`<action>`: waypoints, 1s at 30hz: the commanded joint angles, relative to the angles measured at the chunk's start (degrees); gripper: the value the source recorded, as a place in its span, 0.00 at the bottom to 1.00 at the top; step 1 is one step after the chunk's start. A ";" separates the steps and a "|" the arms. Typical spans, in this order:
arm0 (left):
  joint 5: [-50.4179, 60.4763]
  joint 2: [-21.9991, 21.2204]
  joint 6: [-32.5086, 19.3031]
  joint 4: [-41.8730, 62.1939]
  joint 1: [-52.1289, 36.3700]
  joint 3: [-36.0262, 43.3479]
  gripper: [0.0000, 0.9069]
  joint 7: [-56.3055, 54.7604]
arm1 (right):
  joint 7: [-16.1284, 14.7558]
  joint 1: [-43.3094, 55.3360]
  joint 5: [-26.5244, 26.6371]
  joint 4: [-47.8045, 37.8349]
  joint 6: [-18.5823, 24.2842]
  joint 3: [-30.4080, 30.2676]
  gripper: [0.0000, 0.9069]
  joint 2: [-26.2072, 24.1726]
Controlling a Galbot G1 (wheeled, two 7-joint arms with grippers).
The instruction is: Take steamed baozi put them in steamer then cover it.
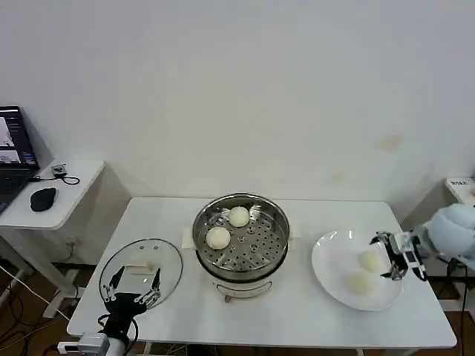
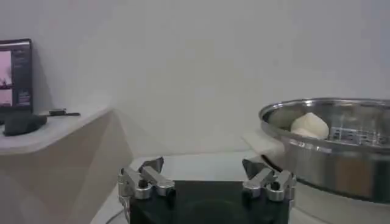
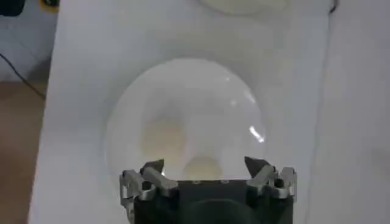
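Note:
The steel steamer (image 1: 241, 239) stands at the table's middle with two steamed baozi (image 1: 239, 216) (image 1: 218, 237) on its perforated tray. Two more baozi (image 1: 369, 259) (image 1: 361, 282) lie on the white plate (image 1: 334, 256) to the right. My right gripper (image 1: 387, 258) is open at the plate's right side, its fingers spread beside the farther baozi; in the right wrist view that baozi (image 3: 203, 167) sits between the open fingers of the gripper (image 3: 206, 165). My left gripper (image 1: 132, 285) hangs open over the flat glass lid (image 1: 159, 256) at front left. From the left wrist, the steamer (image 2: 329, 152) shows a baozi (image 2: 309, 125) inside.
A low side table (image 1: 70, 185) at the far left carries a laptop (image 1: 15, 152) and a black mouse (image 1: 42, 198). The plate lies close to the table's right edge and the lid close to its front left corner. A white wall runs behind.

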 commanded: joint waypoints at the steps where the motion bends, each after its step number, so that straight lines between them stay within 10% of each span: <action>1: 0.35 -0.10 -0.02 0.13 0.33 0.02 1.00 0.00 | 0.20 -16.96 -4.00 -3.25 1.11 14.77 1.00 3.62; 30: 0.85 -0.74 0.09 2.02 -0.50 -0.25 1.00 -0.05 | -0.39 -6.12 -5.16 -13.71 -1.13 3.68 0.91 13.16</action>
